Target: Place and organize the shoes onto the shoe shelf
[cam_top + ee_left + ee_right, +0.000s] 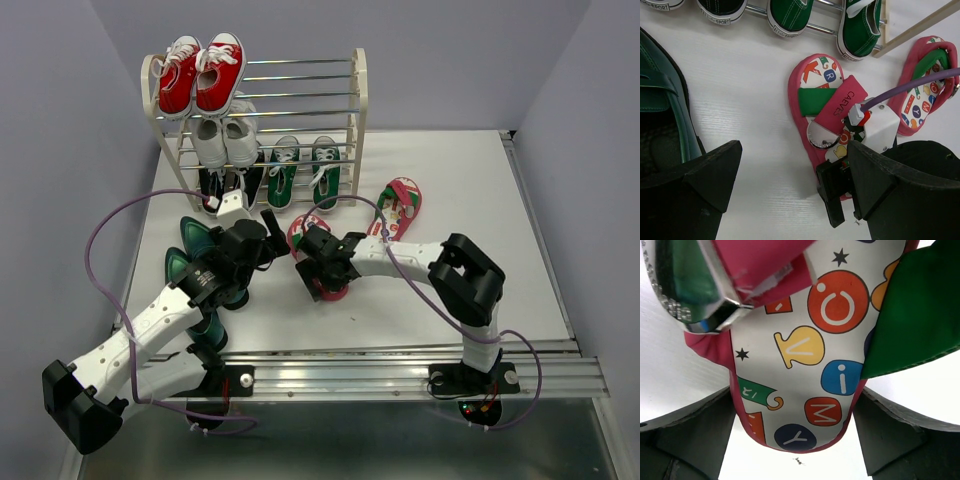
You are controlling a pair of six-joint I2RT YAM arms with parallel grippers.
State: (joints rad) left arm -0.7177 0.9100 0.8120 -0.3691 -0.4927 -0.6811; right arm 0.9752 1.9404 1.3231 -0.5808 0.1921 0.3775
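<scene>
The shoe shelf [358, 100] stands at the back left. Green sneakers [304, 172] sit on its lowest level, also in the left wrist view [790, 12]. One red-pink flip-flop [312, 232] lies on the table in front of the shelf. My right gripper [320, 268] has its jaws against both sides of the flip-flop's heel end [800, 355]. The second flip-flop [402, 205] lies to the right. Dark teal loafers [190, 250] stand at the left under my left arm. My left gripper [272, 240] is open and empty, above bare table left of the held flip-flop [815, 75].
Red sneakers [200, 75] sit on the shelf's top tier, white sneakers [224, 140] on a middle tier, black sneakers [215, 185] at the bottom left. A purple cable [110, 225] loops at the left. A metal rail [400, 365] runs along the near edge.
</scene>
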